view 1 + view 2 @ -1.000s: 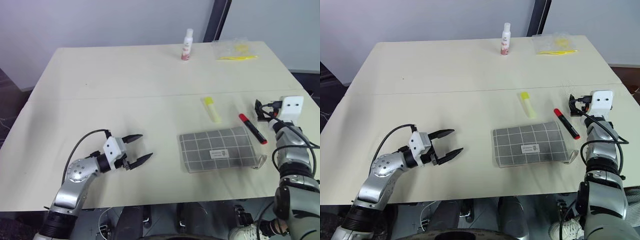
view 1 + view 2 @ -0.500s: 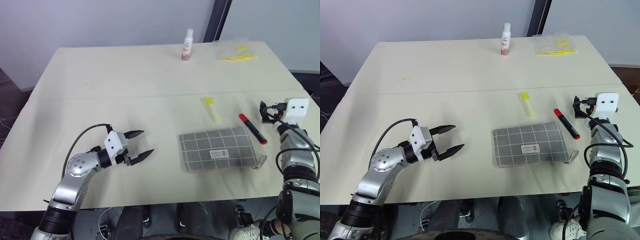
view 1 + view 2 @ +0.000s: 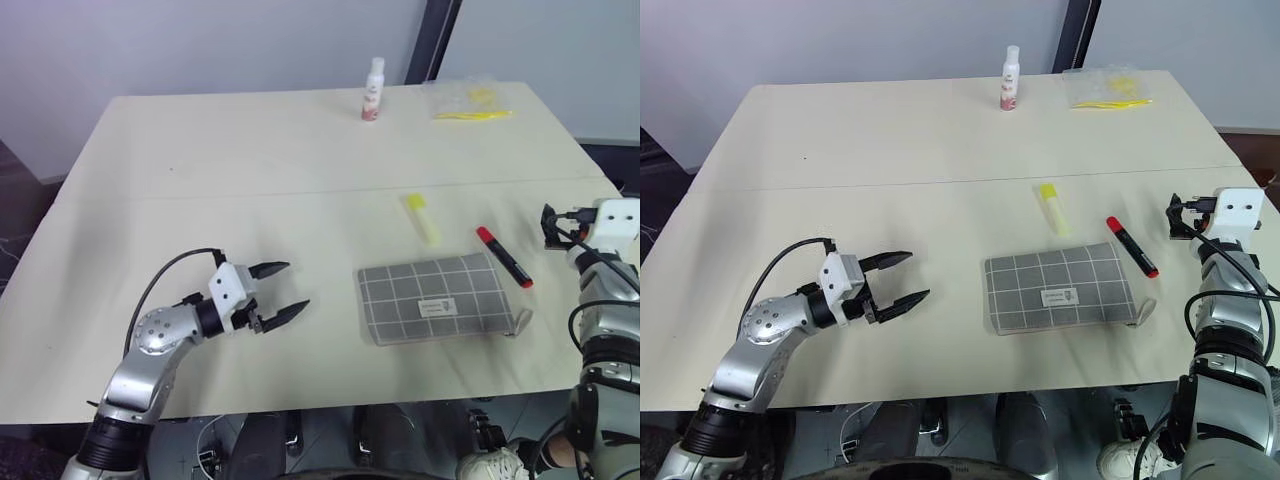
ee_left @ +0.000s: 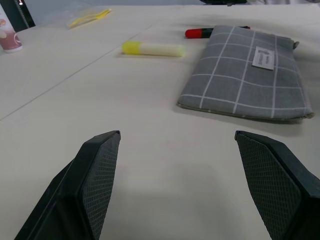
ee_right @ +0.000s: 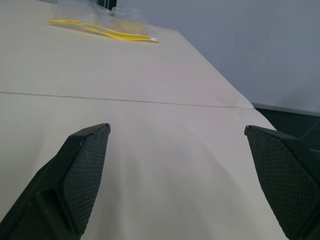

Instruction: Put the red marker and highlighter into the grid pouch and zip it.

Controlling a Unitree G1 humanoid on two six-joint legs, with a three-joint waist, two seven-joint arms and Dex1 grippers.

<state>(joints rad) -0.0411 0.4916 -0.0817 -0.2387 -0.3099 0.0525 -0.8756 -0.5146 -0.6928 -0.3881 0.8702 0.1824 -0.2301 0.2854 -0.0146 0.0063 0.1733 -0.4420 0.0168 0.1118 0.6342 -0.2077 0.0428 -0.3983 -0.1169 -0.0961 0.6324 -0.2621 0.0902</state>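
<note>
The grid pouch [image 3: 435, 298] lies flat on the table near the front edge, label up. Just beyond its right end lies the red marker [image 3: 504, 256], pointing diagonally. The yellow highlighter [image 3: 422, 218] rests a little further back, behind the pouch's middle. My left gripper [image 3: 297, 284] hovers low over the table to the left of the pouch, open and empty, pointing toward it; its wrist view shows the pouch [image 4: 245, 70], highlighter [image 4: 152, 49] and marker [image 4: 200, 33] ahead. My right gripper [image 3: 549, 226] is at the table's right edge, right of the marker, open and empty.
A small white bottle [image 3: 373, 89] stands at the back of the table. A clear plastic bag [image 3: 470, 100] with yellow contents lies at the back right. The table's right edge runs close beside my right gripper.
My right gripper has drifted to the right, away from the red marker, toward the table's edge. The left gripper and the objects have stayed put.
</note>
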